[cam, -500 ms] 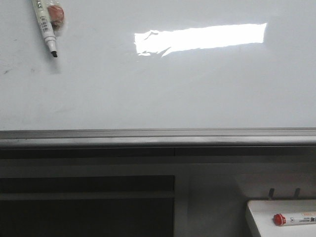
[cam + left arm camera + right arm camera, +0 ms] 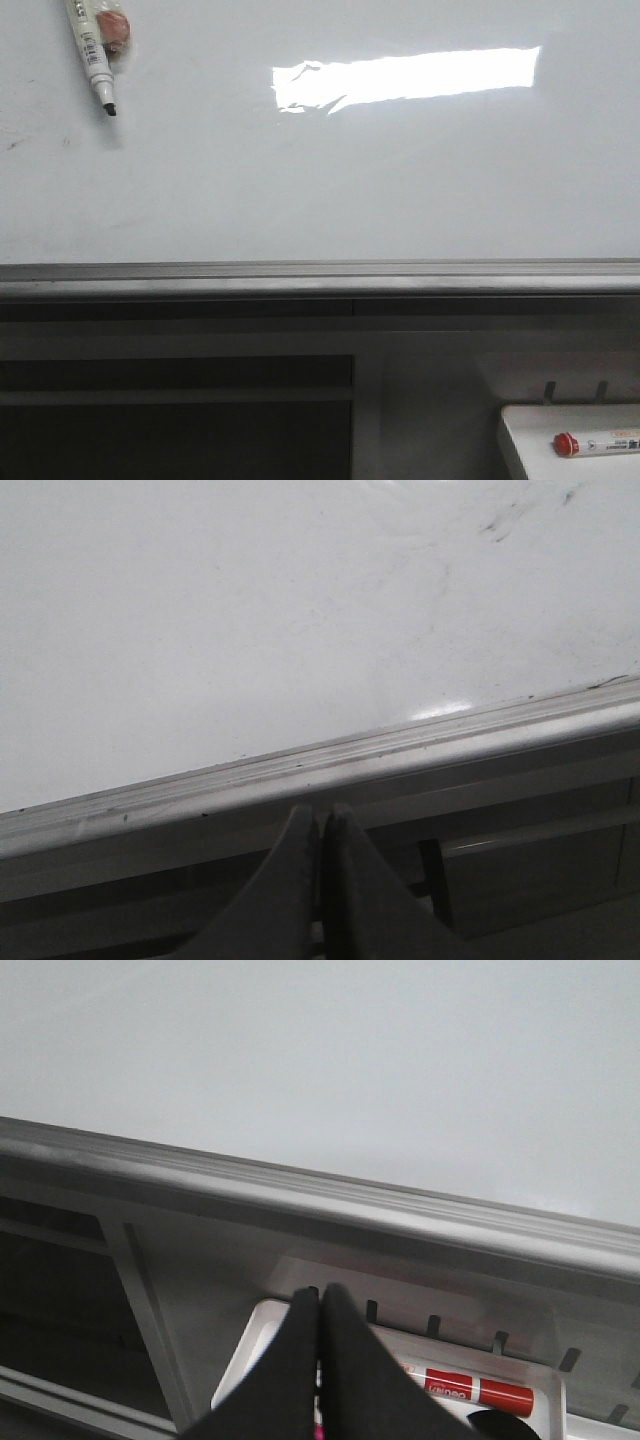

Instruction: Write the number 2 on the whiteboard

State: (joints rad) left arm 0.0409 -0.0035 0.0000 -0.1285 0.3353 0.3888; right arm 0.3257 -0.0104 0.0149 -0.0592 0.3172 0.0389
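Whiteboard (image 2: 400, 180) bare; left gripper (image 2: 320, 830) and right gripper (image 2: 318, 1310) both pressed together.

Hardly any writing is showing clearly enough to be read. The red-capped marker (image 2: 463, 1390) lying in the small white tray (image 2: 255, 1345) at the near right is carrying white lettering on its red band, seen in the right wrist view and seeming to spell "LINGOO", though I cannot be sure. The marker (image 2: 90, 50) pointing down at the far left of the whiteboard (image 2: 350, 180) is bearing a small printed label, too tiny to read.
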